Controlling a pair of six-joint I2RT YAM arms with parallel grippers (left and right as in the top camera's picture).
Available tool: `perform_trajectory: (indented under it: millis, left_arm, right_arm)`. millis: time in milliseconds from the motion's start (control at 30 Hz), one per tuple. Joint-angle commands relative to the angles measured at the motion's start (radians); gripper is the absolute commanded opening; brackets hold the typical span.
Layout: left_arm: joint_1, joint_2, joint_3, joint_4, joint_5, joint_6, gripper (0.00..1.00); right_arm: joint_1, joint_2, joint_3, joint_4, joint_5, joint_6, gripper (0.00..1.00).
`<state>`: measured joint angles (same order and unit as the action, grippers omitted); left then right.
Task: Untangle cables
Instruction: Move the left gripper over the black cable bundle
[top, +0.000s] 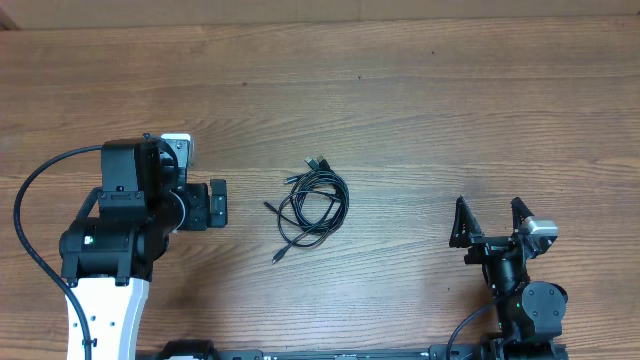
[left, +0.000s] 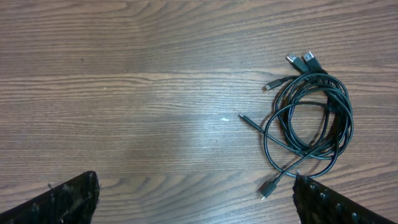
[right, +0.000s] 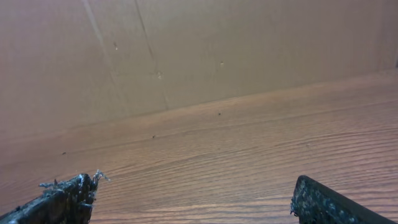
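Closest under the overhead lens stands the left arm (top: 115, 225), its white base at the lower left edge and its black wrist bent toward the middle; the left hand (top: 207, 204) hangs over the wooden counter (top: 420, 90), a little to the left of the cables (top: 312, 207) and not touching them; the cables lie as one loose black coil near the middle of the counter, with plug ends sticking out at its top and lower left; the right hand (top: 489, 210) sits well apart from the coil at the lower right, its two fingers spread in a wide V and holding nothing.

From the left wrist, the dark fingers (left: 68, 202) show only at the bottom corners, far apart, so the left hand (left: 193, 196) is spread and holds nothing; the cables (left: 339, 124) rest at the right on the counter (left: 124, 74), several loops overlapping, larger plugs (left: 308, 60) at the top and one small plug (left: 267, 186) just beside the finger in the lower right corner.

From the right wrist, the right hand (right: 193, 199) is likewise spread wide above the counter (right: 249, 143); a plain brown panel (right: 217, 50) rises behind it.
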<state>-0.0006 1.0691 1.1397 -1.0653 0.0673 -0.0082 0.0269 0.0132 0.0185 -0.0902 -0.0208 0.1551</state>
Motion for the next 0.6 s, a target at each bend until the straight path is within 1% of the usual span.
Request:
perform_trajectory:
  millis: [0, 433, 567]
  left_arm:
    - [-0.008, 0.004, 0.022, 0.004, 0.011, -0.014, 0.99]
    - [-0.008, 0.004, 0.022, 0.006, 0.013, -0.018, 1.00]
    - [-0.008, 0.004, 0.021, 0.008, 0.051, -0.018, 0.99]
  right_arm:
    - [-0.003, -0.005, -0.010, 0.006, 0.009, -0.006, 1.00]
    - [-0.003, -0.005, -0.010, 0.006, 0.009, -0.006, 1.00]
    - [-0.003, -0.005, -0.010, 0.006, 0.009, -0.006, 1.00]
